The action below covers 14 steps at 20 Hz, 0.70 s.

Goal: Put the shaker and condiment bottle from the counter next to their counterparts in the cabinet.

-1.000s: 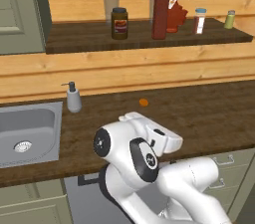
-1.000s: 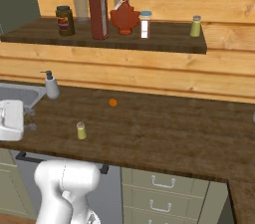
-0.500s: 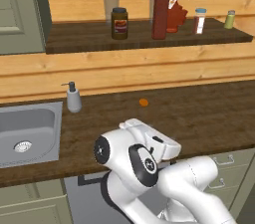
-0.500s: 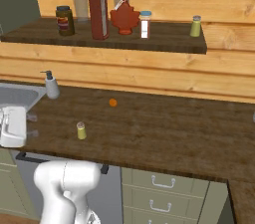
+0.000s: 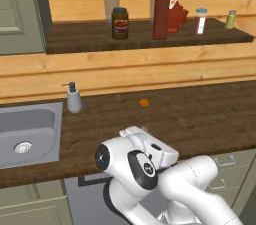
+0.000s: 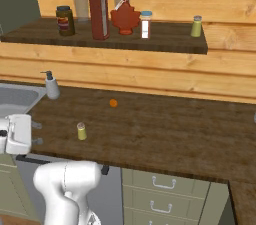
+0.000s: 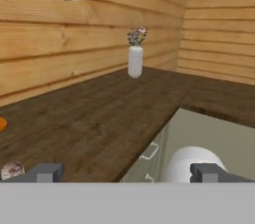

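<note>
Arm sunk lower toward desk (image 6: 165, 134) front edge. Claw (image 7: 127, 172) spread, empty. Condiment bottle (image 6: 98, 8) on cabinet (image 6: 125, 41) beside maple-leaf bottle (image 6: 125, 18); shaker (image 6: 81, 131) near desk front edge, ungrasped.

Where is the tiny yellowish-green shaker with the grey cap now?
In the right base view, the tiny yellowish-green shaker stands on the dark-brown wooden counter near its front edge, in front of the small orange thing.

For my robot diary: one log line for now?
pincer: open, empty | shaker: on counter | condiment bottle: on cabinet
</note>
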{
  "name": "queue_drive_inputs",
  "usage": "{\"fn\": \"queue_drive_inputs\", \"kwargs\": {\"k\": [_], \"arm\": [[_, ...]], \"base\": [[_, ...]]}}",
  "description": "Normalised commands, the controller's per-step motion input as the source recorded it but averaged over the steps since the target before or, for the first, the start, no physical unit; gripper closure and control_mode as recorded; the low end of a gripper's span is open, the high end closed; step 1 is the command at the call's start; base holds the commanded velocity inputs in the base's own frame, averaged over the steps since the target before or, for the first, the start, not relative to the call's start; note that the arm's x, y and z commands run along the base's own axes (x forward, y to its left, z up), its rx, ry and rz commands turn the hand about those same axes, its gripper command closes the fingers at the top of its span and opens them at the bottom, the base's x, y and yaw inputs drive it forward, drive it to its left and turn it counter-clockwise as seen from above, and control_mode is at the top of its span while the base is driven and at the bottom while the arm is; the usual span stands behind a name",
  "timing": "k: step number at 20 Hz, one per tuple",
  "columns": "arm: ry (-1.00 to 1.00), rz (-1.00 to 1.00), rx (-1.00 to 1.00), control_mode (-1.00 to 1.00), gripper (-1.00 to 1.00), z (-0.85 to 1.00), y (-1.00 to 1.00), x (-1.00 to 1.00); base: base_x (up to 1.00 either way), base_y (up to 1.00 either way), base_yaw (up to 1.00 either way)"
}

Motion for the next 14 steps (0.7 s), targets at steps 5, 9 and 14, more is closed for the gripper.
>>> {"fn": "queue_drive_inputs", "kwargs": {"k": [5, 9, 14], "arm": [[0.03, 0.0, 0.0, -1.0, -1.0, -0.25, -0.06, 0.19], [0.0, 0.0, 0.0, -1.0, -1.0, -0.23, -0.05, 0.39], [0.0, 0.02, -0.01, -1.0, -1.0, -0.31, -0.09, 0.26]], "base": [[0.0, 0.0, 0.0], [0.0, 0.0, 0.0], [0.0, 0.0, 0.0]]}}
